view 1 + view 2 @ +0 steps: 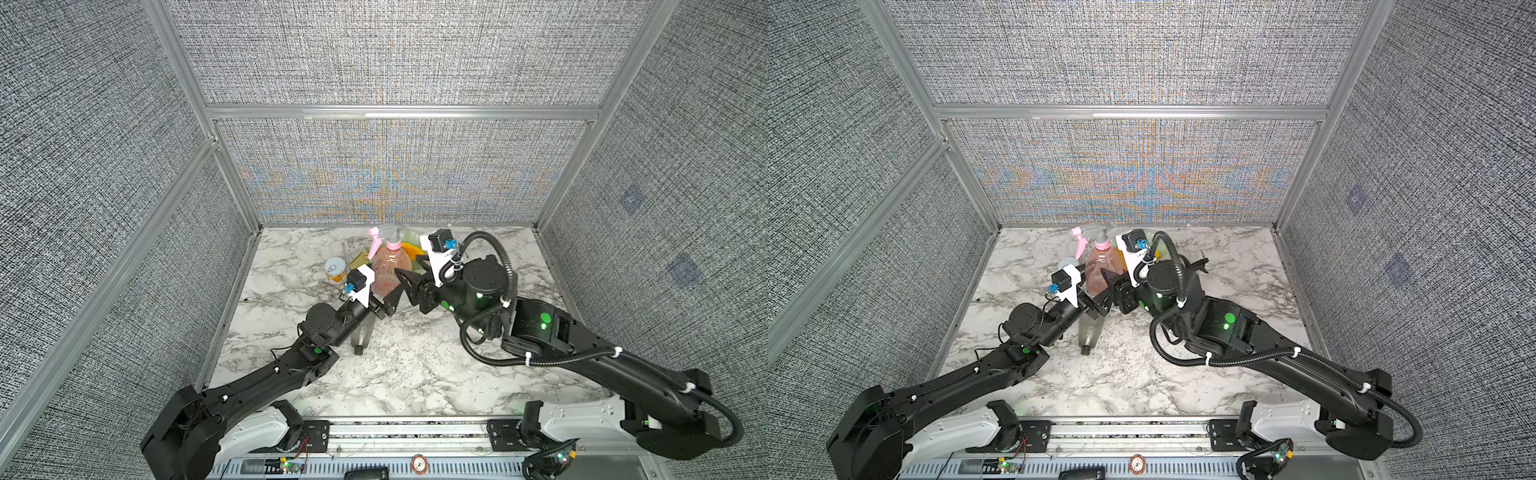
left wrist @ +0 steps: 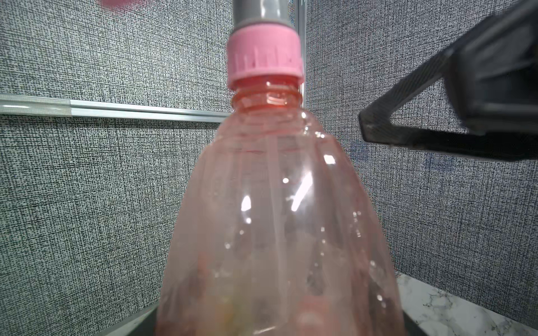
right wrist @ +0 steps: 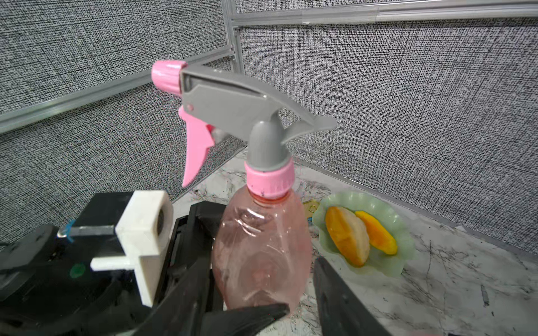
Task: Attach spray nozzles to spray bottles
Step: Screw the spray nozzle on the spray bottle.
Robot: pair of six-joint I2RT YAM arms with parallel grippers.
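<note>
The clear pink bottle is held upright above the marble table. A thin dip tube runs down inside it. The grey-and-pink nozzle sits on its neck by a ribbed pink collar. On the table below, a pale green scalloped dish holds orange slices. The left gripper pinches the bottle's lower body, with its fingers largely hidden. The right gripper has its jaws spread beside the bottle, not touching it. Nearer the robot than the pink bottle, a smoky grey bottle lies on its side, half under the left arm.
</note>
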